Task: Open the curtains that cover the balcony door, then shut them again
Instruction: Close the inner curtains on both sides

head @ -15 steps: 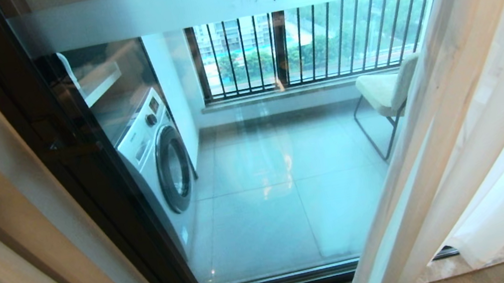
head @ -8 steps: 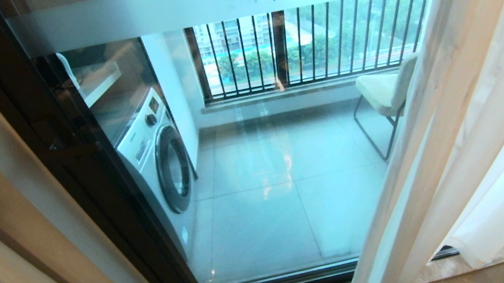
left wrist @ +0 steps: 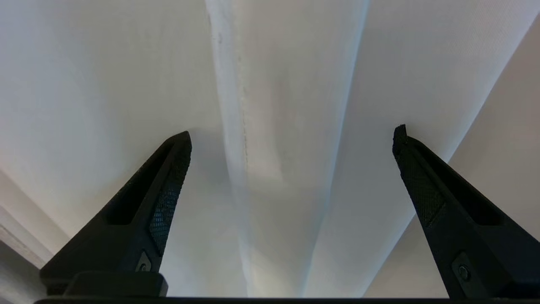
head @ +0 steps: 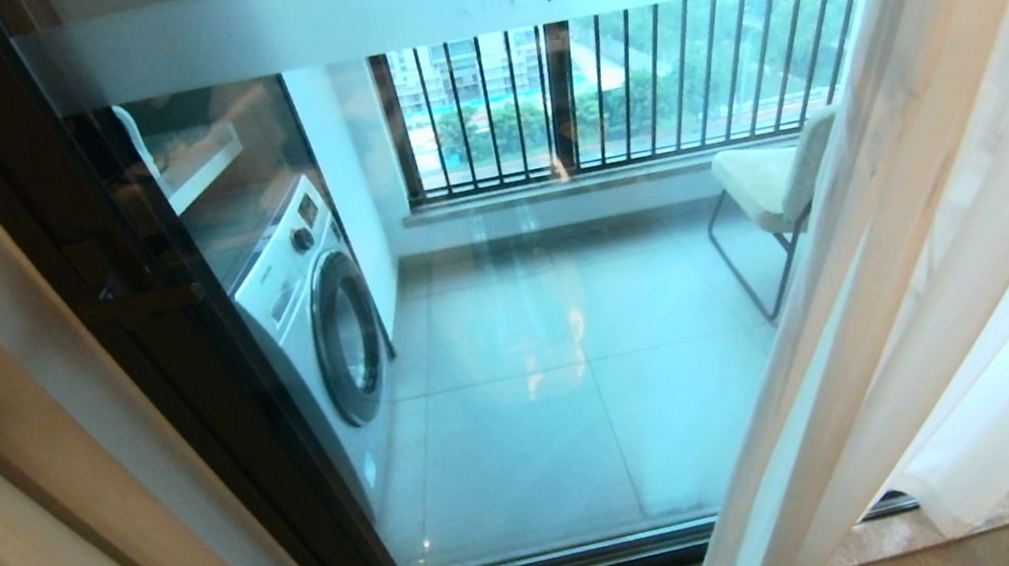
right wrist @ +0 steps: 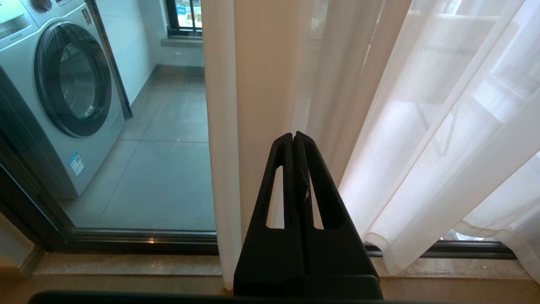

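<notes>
Balcony door (head: 511,322) glass bare at centre; washing machine (head: 318,323) behind it. I see curtains (head: 945,254) bunched right. My left tool (left wrist: 291,139) gapes wide against pale fabric, gripping nothing. Right tool (right wrist: 294,137) pinched closed, holding the right curtain.

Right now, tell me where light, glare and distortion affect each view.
Head view: daylight blows out the top behind the balcony door, reflections streak the balcony floor tiles, and the door frame bows from wide-angle distortion. Left wrist view: flat soft light on a curtain fold, faint shadow by the open left gripper. Right wrist view: sheer curtains glow backlit behind the shut right gripper.
</notes>
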